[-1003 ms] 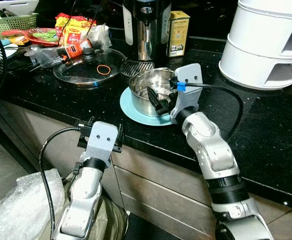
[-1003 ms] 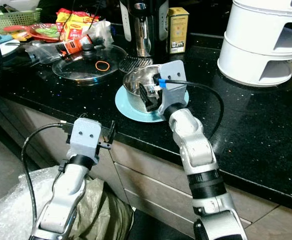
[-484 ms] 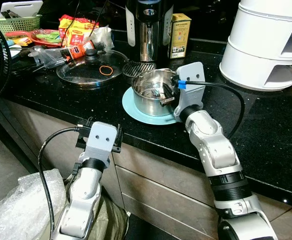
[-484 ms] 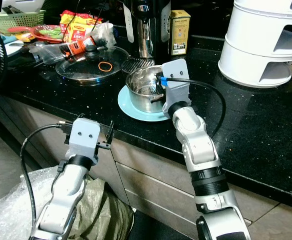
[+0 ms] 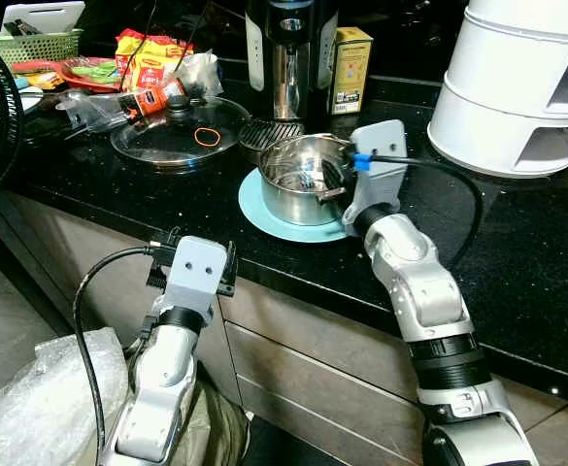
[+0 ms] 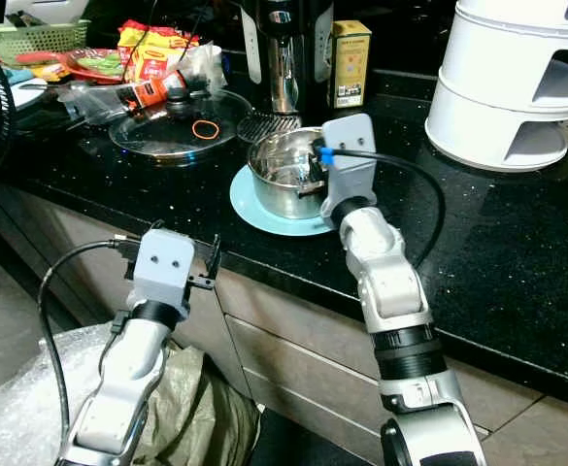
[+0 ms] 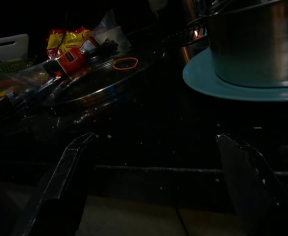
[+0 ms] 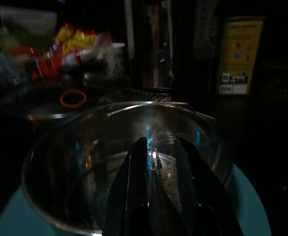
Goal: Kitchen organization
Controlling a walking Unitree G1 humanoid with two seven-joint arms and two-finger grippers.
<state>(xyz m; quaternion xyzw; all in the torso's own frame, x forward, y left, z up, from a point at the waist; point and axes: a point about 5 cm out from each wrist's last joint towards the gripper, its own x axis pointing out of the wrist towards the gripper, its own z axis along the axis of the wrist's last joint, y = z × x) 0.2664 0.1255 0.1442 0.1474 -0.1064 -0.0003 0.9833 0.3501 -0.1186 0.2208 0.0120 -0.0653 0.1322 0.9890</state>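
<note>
The bench [image 5: 167, 209] is black speckled stone over pale drawer fronts, and it is crowded. At the back stand a steel and black kettle [image 5: 288, 58] and a yellow box [image 5: 349, 68]; beside them lies a glass lid [image 5: 177, 131] with an orange rubber band [image 5: 205, 137] on it, then snack packets [image 5: 148, 60] and a green basket [image 5: 39, 43]. A white tiered stand [image 5: 517, 87] fills the far right corner. On the floor lies a plastic bag [image 5: 41, 408].

The steel pot [image 5: 301, 180] sits on a light blue plate [image 5: 276, 215] near the bench edge. The right gripper [image 8: 158, 189] reaches over the near rim of the pot, and its jaws are nearly closed, the tips down inside the pot. The left gripper [image 7: 153, 187] is at the bench edge with its jaws wide apart.

I think the main danger is the plate: if the gripper pushes or pulls on the pot wall, the pot may slide on the smooth plate toward the edge. A push to the back could knock it against the kettle. The cable [image 5: 449, 194] of the right wrist loops above the bench and could catch something.
</note>
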